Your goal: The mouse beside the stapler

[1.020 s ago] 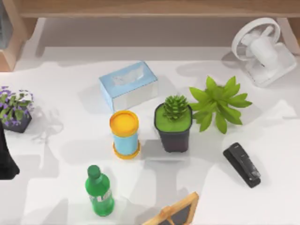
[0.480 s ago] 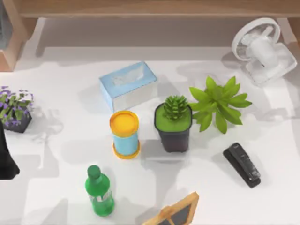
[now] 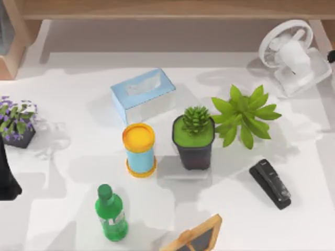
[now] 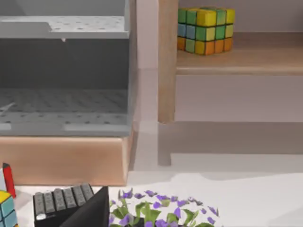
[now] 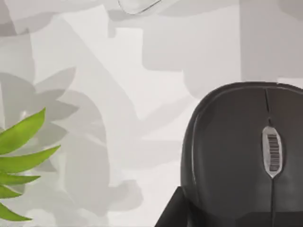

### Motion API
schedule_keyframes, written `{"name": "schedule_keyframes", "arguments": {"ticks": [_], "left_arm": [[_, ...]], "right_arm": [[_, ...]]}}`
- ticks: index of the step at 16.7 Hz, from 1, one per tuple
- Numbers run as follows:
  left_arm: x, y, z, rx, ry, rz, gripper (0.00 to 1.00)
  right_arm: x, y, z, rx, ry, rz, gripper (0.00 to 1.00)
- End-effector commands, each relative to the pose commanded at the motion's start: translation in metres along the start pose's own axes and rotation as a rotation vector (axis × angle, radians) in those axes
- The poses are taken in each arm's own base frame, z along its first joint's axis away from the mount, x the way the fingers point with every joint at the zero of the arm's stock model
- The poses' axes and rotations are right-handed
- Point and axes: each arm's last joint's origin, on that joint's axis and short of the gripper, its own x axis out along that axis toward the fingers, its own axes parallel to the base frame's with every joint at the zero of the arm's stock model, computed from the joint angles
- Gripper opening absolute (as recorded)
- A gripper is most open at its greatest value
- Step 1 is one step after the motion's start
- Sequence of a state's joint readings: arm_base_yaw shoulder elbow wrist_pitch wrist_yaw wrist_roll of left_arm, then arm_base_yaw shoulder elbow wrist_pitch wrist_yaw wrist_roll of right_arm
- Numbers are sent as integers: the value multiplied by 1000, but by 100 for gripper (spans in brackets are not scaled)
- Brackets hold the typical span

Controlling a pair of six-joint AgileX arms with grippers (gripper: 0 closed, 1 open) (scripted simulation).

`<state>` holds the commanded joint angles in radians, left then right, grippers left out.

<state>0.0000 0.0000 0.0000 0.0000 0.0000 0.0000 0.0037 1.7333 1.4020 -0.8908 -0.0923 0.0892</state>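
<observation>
Left to right on desk (image 3: 63, 104): one purple flower pot (image 3: 17, 124), one green bottle (image 3: 111, 213), one yellow-lidded canister (image 3: 139, 150), one tissue box (image 3: 143, 94), one succulent pot (image 3: 194, 137), one leafy plant (image 3: 245, 114), one stapler (image 3: 270, 183) right of centre, one fan (image 3: 294, 55). One black mouse (image 5: 244, 151) close under right wrist camera, above desk surface. Hand states: cannot tell.

A matt black plastic shell with a ribbed grey scroll wheel is seen on the mouse (image 5: 246, 151). The stapler (image 3: 270, 183), near the bench's right edge, looks like matt black plastic. The bench (image 3: 78, 104) is smooth matt white. The bottle (image 3: 111, 214) appears glossy green plastic. The shelf (image 4: 236, 59) is pale, smooth wood.
</observation>
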Motion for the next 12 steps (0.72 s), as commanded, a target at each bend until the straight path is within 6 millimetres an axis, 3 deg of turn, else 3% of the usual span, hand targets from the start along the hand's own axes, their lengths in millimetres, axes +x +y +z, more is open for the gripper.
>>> {"name": "schedule_keyframes", "arguments": {"ticks": [4,7,9,12], "left_arm": [[0,0,0,0,0,0,100],[0,0,0,0,0,0,100],[0,0,0,0,0,0,100],[0,0,0,0,0,0,100]], "right_arm": [[42,5,-58,14,194,-86,0],[55,17,-91,-30,252,-111,0],[56,26,-103,-68,250,-106,0],[56,29,-107,-83,244,-101,0]]}}
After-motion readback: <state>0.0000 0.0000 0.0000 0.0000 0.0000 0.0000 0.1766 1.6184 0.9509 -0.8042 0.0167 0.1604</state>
